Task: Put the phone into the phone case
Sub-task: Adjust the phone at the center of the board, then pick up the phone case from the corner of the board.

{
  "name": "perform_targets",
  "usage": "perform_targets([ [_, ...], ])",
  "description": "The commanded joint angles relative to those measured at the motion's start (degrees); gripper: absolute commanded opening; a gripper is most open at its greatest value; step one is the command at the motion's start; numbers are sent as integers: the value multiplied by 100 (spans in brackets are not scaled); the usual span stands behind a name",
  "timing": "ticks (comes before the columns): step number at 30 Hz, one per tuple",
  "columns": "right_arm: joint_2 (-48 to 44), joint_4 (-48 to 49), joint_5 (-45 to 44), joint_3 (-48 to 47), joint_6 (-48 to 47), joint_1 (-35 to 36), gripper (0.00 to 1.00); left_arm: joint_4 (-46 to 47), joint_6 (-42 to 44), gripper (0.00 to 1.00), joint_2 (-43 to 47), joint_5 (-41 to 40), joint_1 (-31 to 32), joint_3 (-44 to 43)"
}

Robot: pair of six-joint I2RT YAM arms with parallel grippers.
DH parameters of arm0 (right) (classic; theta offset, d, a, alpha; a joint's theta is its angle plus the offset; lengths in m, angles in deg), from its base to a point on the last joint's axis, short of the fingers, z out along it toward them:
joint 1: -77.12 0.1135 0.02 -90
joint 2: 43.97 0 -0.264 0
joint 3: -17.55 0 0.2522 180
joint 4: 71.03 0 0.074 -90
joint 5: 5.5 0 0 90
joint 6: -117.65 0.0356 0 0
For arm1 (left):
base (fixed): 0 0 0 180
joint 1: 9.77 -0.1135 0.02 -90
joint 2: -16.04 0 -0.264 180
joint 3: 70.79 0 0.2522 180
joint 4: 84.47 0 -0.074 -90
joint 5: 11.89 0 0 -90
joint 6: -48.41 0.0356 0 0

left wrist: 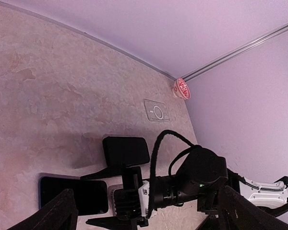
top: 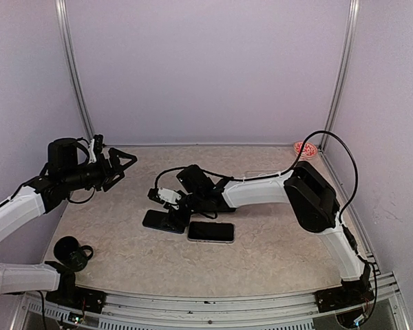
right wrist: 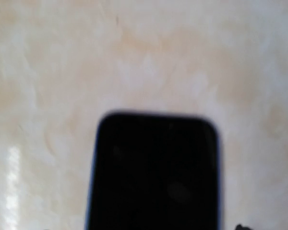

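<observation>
A black phone (top: 158, 221) with a bluish edge lies flat on the marbled table, left of centre. My right gripper (top: 168, 217) reaches low over its right end. In the left wrist view its two fingers stand wide, one on each long side of the phone (left wrist: 69, 194); I cannot tell whether they press it. The right wrist view shows the phone (right wrist: 156, 177) blurred and very close. A clear phone case (left wrist: 157, 111) with a ring mark lies flat further back right. My left gripper (top: 122, 165) hangs open and empty, high at the left, far from both.
A second phone-like slab with a silvery rim (top: 210, 232) lies just right of the black phone. A black phone-sized slab (top: 195, 179) sits behind the right wrist. A small red-and-white bowl (top: 305, 148) rests in the back right corner. Walls enclose the table.
</observation>
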Motion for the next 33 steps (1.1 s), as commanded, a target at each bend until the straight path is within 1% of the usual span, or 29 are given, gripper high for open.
perform_targets([
  [1,-595,586,135,251,153,75,79,-83,134,99,177,-39,-89,99],
  [4,-716,763,118,330,167,73,79,-85,141,99,213,-32,-103,126],
  [9,-862,652,-93,379,94,75,79,-81,141,99,244,-9,-134,154],
  [14,-1266,435,-906,773,-65,-80,88,-142,175,99,300,6,-158,163],
  [18,-1707,406,-1387,1264,224,-548,95,-156,196,99,361,15,-200,193],
  [21,-1971,394,-1781,1626,663,-994,97,-109,192,99,368,38,-198,239],
  [24,-2139,421,-2130,1939,1128,-1502,95,-40,159,99,338,91,-203,276],
  [27,-2210,480,-2263,2166,1454,-2005,91,-21,141,99,320,109,-202,286],
  [33,-1925,267,-2585,1967,1575,-2484,88,-50,166,99,341,125,-200,316],
])
